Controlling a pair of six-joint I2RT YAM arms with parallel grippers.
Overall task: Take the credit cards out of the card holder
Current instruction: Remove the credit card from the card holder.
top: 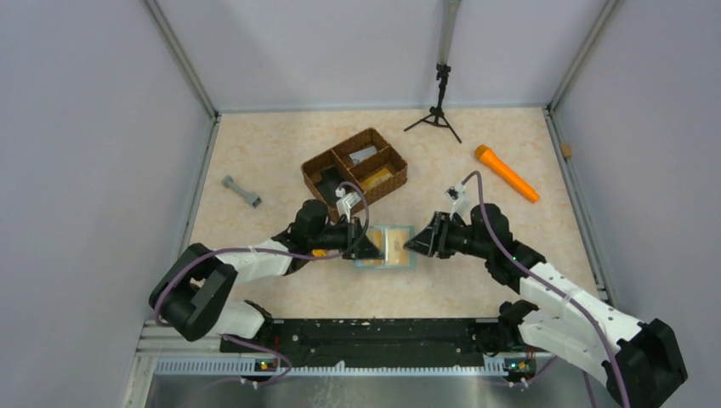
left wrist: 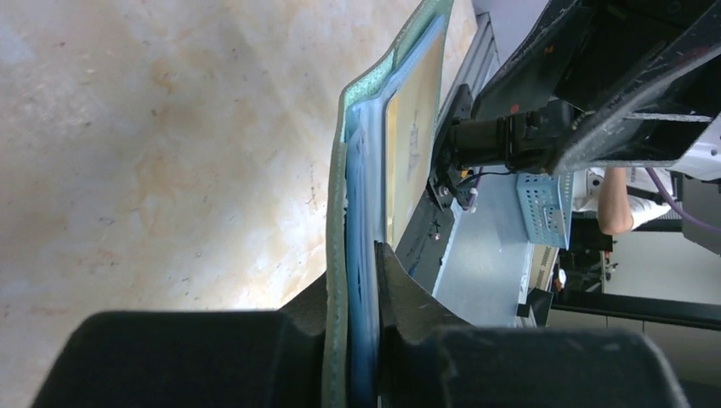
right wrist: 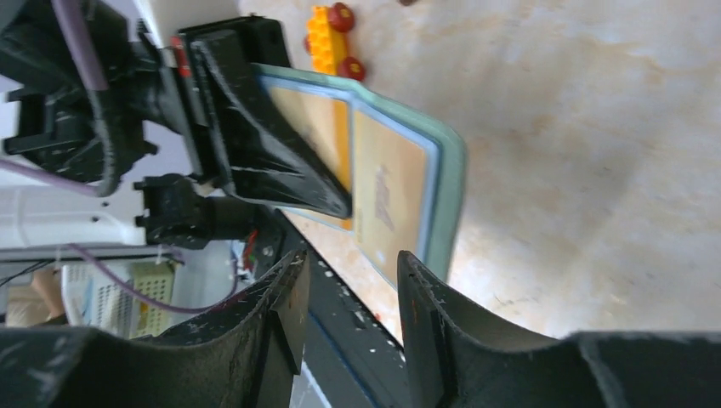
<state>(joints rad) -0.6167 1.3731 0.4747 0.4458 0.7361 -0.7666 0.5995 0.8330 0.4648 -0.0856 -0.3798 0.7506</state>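
Left claw [left wrist: 353, 274] pinches flat grey-green card holder [left wrist: 357, 153].

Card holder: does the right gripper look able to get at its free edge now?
Probably yes: the right gripper is open just short of the card holder's free edge, nothing between; the left gripper clamps only the opposite side.

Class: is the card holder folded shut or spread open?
The card holder is spread open: two clear inner pockets lie side by side, a yellowish card in each.
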